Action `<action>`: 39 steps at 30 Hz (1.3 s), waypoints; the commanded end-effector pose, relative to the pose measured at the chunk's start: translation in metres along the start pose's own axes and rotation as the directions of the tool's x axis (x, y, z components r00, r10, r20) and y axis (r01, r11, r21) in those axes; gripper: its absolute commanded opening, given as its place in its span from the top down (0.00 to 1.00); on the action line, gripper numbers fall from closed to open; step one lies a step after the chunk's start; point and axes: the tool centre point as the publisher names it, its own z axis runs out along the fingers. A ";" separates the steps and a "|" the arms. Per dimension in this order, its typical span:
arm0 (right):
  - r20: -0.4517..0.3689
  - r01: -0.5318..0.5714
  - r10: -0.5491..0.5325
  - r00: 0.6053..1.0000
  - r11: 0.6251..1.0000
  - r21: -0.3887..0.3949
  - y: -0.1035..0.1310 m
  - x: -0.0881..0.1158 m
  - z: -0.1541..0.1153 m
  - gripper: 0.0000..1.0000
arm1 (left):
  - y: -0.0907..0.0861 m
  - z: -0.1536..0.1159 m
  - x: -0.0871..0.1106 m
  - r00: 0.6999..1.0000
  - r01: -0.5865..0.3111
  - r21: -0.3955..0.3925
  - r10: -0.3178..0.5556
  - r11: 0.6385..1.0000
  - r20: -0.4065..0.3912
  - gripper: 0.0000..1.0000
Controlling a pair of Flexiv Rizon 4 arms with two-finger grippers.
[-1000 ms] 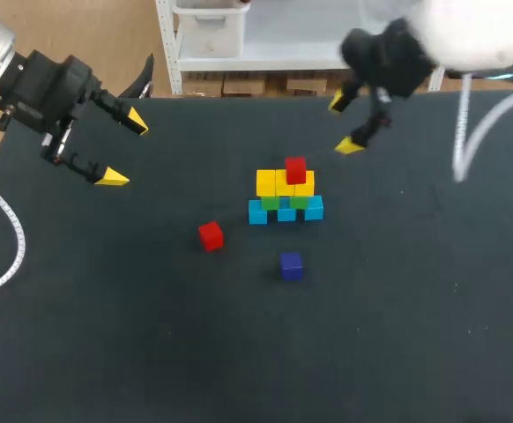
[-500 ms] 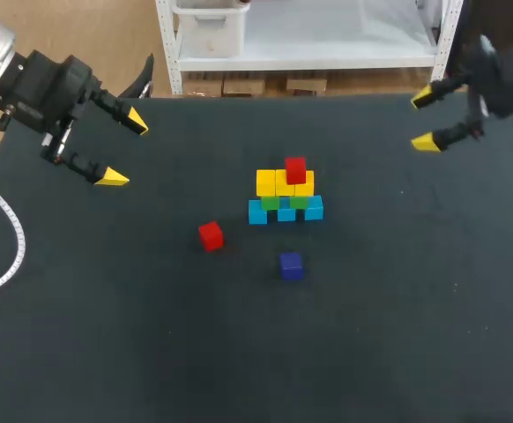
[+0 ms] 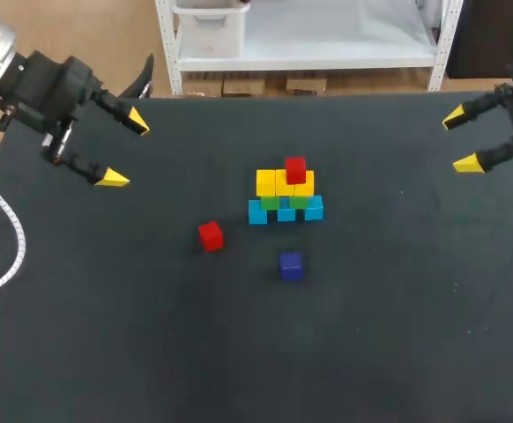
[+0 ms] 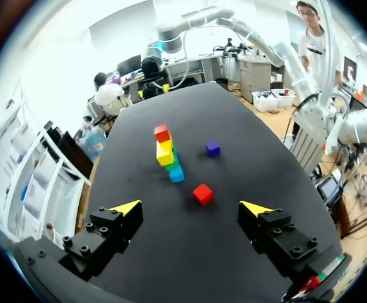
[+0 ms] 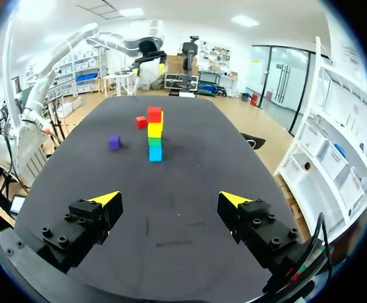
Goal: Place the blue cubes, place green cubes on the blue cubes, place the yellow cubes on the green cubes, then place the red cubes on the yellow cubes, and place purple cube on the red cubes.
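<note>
Head view showed that the right arm's fingers (image 3: 470, 163) had pulled back. A second earlier they hung just behind the stack (image 3: 285, 196). Now they sat well apart from it, out beyond its right end, spread wide and holding nothing. The left arm's fingers (image 3: 113, 178) had not moved. They hovered well off the stack's left end, also spread wide and empty. No cube had shifted.

The stack stood near the middle of the tabletop (image 3: 397, 308), its long axis running side to side between the two arms. Blue cubes (image 3: 256, 212) formed the bottom row, with green cubes (image 3: 270, 203) on them and yellow cubes (image 3: 266, 182) above. One red cube (image 3: 295, 169) sat on the yellow row, slightly toward the stack's right end.

A loose red cube (image 3: 210, 235) lay on the robot's side of the stack, off its left end and apart from it. The purple cube (image 3: 291, 265) lay on the same side, opposite the stack's middle and farther out. Right wrist view saw the stack end-on, as a single column straight ahead of the open fingers.
</note>
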 end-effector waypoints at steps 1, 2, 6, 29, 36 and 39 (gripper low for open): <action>0.000 0.000 0.000 1.000 1.000 -0.008 -0.004 -0.001 0.000 0.00 | -0.008 0.021 -0.010 0.993 -0.114 0.058 0.114 0.992 0.003 0.00; 0.000 0.000 0.000 1.000 1.000 -0.008 -0.004 -0.001 0.000 0.00 | -0.011 0.028 -0.013 0.986 -0.164 0.087 0.165 0.983 0.004 0.00; 0.000 0.000 0.000 1.000 1.000 -0.008 -0.004 -0.001 0.000 0.00 | -0.026 0.049 -0.022 0.961 -0.278 0.154 0.276 0.948 0.037 0.00; 0.000 0.000 0.000 1.000 1.000 -0.008 -0.004 -0.001 0.000 0.00 | -0.019 0.132 -0.014 0.847 -0.450 0.527 0.531 0.721 -0.003 0.00; 0.000 0.000 0.000 1.000 1.000 -0.008 -0.004 -0.001 0.000 0.00 | -0.023 0.152 0.001 0.852 -0.438 0.551 0.523 0.711 0.003 0.00; 0.000 0.000 0.000 1.000 1.000 -0.008 -0.004 -0.001 0.000 0.00 | -0.025 0.157 0.009 0.851 -0.432 0.570 0.526 0.699 0.001 0.00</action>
